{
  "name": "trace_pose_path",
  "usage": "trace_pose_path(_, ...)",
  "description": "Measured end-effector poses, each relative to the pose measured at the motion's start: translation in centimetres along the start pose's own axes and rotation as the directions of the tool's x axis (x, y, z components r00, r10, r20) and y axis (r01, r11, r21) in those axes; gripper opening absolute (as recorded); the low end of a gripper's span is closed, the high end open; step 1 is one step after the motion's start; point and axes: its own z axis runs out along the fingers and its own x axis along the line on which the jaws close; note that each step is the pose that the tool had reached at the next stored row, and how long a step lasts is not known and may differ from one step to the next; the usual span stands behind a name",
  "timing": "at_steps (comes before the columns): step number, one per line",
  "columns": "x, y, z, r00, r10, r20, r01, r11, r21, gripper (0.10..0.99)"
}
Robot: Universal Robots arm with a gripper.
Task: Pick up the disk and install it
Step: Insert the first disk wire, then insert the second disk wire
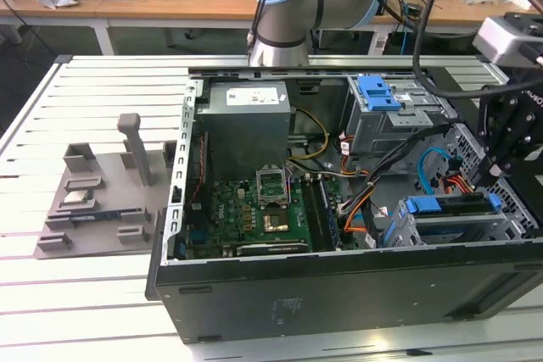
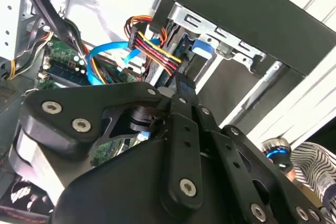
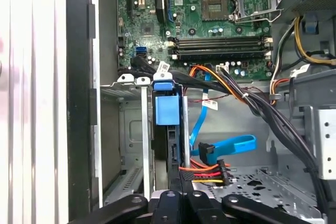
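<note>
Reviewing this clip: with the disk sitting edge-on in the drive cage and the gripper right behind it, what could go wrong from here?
1. The disk stands in the cage slot with its rear end out by the gripper; a skewed push could jam it against the rail.
2. The red-yellow power cable and blue data cable lie right beside the gripper and could snag.

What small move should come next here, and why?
Probably a short push of the disk deeper along its slot: it stands edge-on between the rails of the cage, and the gripper sits at its near end, in line with it.
</note>
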Motion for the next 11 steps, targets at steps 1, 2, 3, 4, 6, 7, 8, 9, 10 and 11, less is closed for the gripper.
trace_pose_path(1,0.03,0.04,-0.59,1.0000,0.000,0.0000,0.000,1.0000,0.000,0.106)
trace_pose_path(2,0.04,0.06,-0.88,1.0000,0.000,0.0000,0.000,1.0000,0.000,0.106)
trace_pose_path(3,0.05,0.07,-1.15,1.0000,0.000,-0.0001,0.000,1.0000,0.000,0.106)
trace_pose_path(4,0.06,0.09,-1.39,1.0000,0.000,0.0000,0.000,1.0000,0.000,0.106)
trace_pose_path(6,0.08,0.11,-1.64,1.0000,0.000,0.0001,0.000,1.0000,0.000,0.106)
trace_pose_path(7,0.08,0.11,-1.63,1.0000,0.000,0.0003,0.000,1.0000,0.000,0.106)
trace_pose_path(8,0.07,0.11,-1.64,1.0000,0.000,0.0002,0.000,1.0000,0.000,0.106)
trace_pose_path(9,0.08,0.11,-1.66,1.0000,0.000,0.0000,0.000,1.0000,0.000,0.106)
trace_pose_path(10,0.08,0.11,-1.66,1.0000,0.000,0.0001,0.000,1.0000,0.000,0.106)
trace_pose_path(11,0.08,0.11,-1.68,1.0000,0.000,0.0000,0.000,1.0000,0.000,0.106)
